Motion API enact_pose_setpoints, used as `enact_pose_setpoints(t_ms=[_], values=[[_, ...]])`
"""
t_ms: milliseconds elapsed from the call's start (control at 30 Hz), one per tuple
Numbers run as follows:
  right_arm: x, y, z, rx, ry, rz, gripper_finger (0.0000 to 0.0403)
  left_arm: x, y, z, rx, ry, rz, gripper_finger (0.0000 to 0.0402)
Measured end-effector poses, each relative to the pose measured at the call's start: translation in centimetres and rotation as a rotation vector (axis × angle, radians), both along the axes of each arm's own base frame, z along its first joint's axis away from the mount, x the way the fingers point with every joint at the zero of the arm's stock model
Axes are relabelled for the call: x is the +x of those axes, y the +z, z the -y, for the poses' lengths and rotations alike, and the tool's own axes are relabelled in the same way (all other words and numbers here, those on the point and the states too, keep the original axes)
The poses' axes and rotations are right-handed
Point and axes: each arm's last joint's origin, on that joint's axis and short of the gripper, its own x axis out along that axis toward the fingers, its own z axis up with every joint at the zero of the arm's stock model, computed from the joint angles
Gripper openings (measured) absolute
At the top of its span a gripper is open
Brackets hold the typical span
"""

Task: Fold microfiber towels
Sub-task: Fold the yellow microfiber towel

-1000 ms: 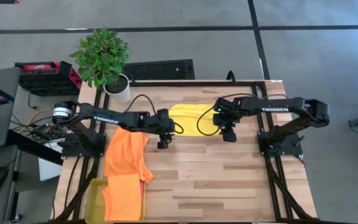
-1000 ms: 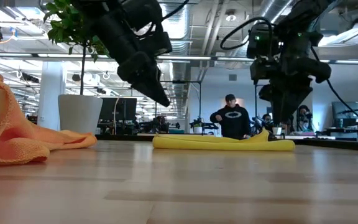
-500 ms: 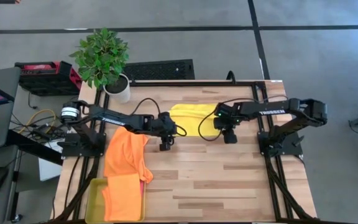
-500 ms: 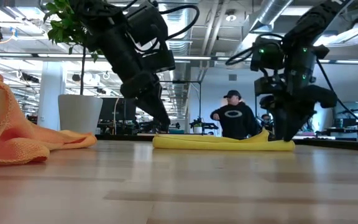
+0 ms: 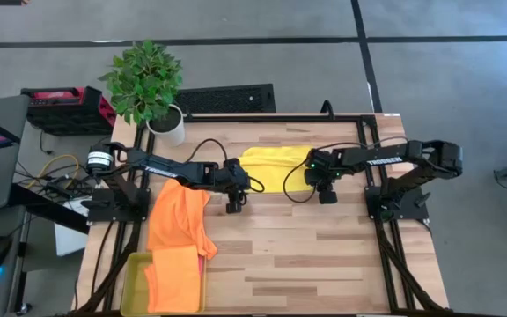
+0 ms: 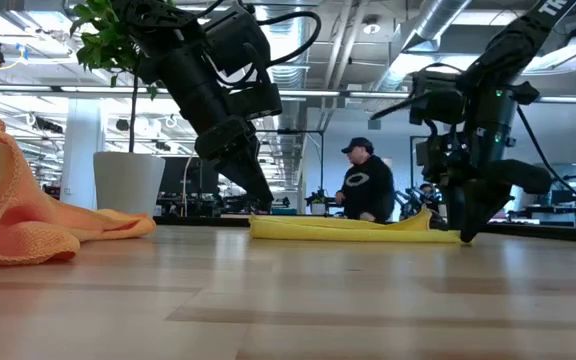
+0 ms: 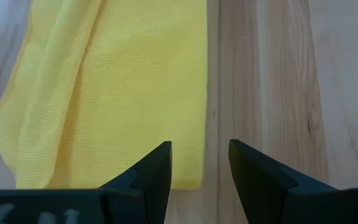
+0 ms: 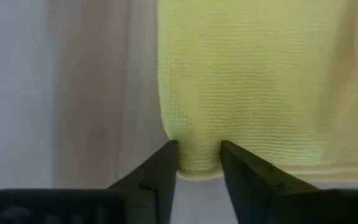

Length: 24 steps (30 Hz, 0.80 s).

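right gripper [image 8: 197,163]: fingers set either side of a corner of the yellow towel [image 8: 253,81], cloth between the tips, a narrow gap either side. whether they have bitten on the cloth yet, cannot tell. in the low view the tips are down at table level at the towel's right end [image 6: 463,232].

left gripper [image 7: 199,163]: fingers apart, the near left corner of the yellow towel showing between them, with bare wood beside it. in the low view its tips [image 6: 260,205] sit at the towel's left end, at or barely above the cloth.

key relation: the yellow towel [image 5: 275,167] lies flat at the far middle of the table [image 5: 324,255], long axis running left to right, directly between the two grippers [image 5: 234,204] [image 5: 327,194]. each arm is at its own end's near corner. judgement: a paired corner pinch for folding the near edge away is being set up; the right is further along, while the left straddles its corner but has yet to close on it.

other cloths: an orange towel [image 5: 179,220] lies rumpled on the left of the table, trailing toward the tray [image 5: 135,273].

containers: the yellow-green tray at the near left corner holds a folded orange towel [image 5: 170,280]; a sliver of pink [image 5: 202,260] shows at the tray's edge, which may be the pink towel.
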Motion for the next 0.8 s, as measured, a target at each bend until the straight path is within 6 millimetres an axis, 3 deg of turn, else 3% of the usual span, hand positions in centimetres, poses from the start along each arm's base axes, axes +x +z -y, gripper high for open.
enact_pose_setpoints(t_ms=[233, 533, 800], values=[[0.0, 0.5, 0.1, -0.014, -0.009, -0.048, 0.0016, 0.0, 0.0, -0.1, 0.002, 0.061, 0.005, 0.0153], [3.1, 4.8, 1.1, -0.074, 0.034, 0.084, 0.0009, -0.6, 0.9, -0.1, -0.065, 0.165, 0.023, 0.0153], [5.2, 6.6, 1.8, -0.180, 0.137, 0.274, 0.0005, -1.3, 2.5, -0.1, -0.070, 0.192, 0.055, 0.0153]])
